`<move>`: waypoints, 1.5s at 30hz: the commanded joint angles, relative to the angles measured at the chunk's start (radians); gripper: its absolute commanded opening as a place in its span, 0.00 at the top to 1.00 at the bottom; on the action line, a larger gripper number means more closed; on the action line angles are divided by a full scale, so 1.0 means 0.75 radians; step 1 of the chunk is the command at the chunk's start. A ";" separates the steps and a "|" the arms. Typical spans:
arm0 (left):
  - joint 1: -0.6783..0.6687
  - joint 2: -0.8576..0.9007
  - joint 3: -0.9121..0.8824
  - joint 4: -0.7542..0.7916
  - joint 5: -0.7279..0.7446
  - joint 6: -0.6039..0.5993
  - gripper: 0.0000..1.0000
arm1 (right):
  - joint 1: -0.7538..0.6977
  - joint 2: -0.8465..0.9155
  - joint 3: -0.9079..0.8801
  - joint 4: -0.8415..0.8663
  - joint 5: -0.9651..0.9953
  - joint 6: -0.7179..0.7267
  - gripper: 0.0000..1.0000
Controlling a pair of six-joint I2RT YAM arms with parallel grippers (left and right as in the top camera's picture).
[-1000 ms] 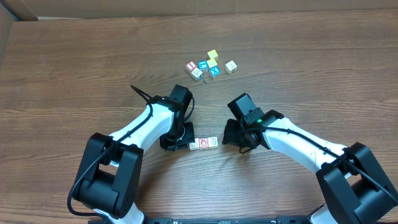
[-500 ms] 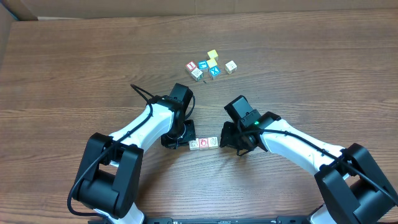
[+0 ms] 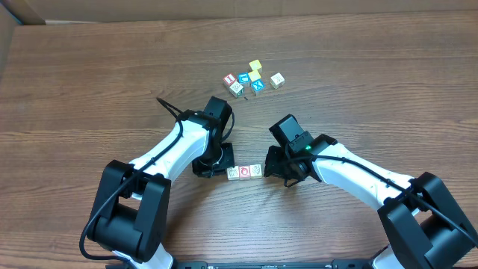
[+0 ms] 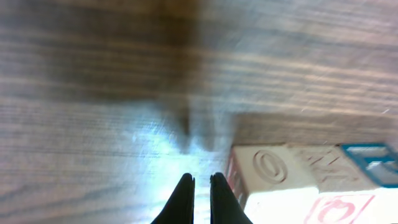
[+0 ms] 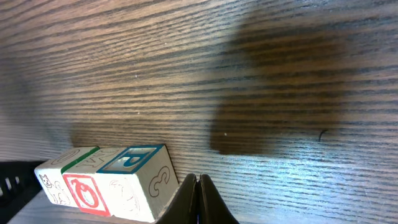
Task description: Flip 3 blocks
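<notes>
Three blocks lie in a tight row on the table: the left block point(image 3: 233, 173), the middle block with a red ring symbol point(image 3: 244, 172), and the right block point(image 3: 256, 170). My left gripper point(image 3: 223, 169) is shut and empty, its tips just beside the row's left end. In the left wrist view the gripper point(image 4: 199, 182) points down next to the left block point(image 4: 273, 171). My right gripper point(image 3: 269, 169) is shut and empty at the row's right end. In the right wrist view its tips point(image 5: 198, 182) are just short of the right block point(image 5: 140, 180), beside the red ring block point(image 5: 84, 191).
A cluster of other small cubes point(image 3: 252, 79), yellow, blue-faced and red-marked, sits farther back near the table's middle. A cardboard wall point(image 3: 15, 11) runs along the far edge. Both arms' bases stand at the near edge.
My right gripper has slid a little left, up to the right end of the row. The left arm has barely moved and the blocks stay in their row.
</notes>
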 commanded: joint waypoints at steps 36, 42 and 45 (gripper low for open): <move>-0.001 0.007 -0.023 0.045 -0.009 -0.001 0.96 | 0.060 -0.018 0.004 0.023 0.053 0.035 0.96; -0.001 0.007 -0.023 0.044 -0.008 -0.001 0.96 | 0.060 -0.018 0.004 0.040 0.053 0.034 0.96; -0.002 0.007 -0.023 0.034 -0.009 -0.001 0.96 | 0.060 -0.018 0.004 0.050 0.055 0.034 0.96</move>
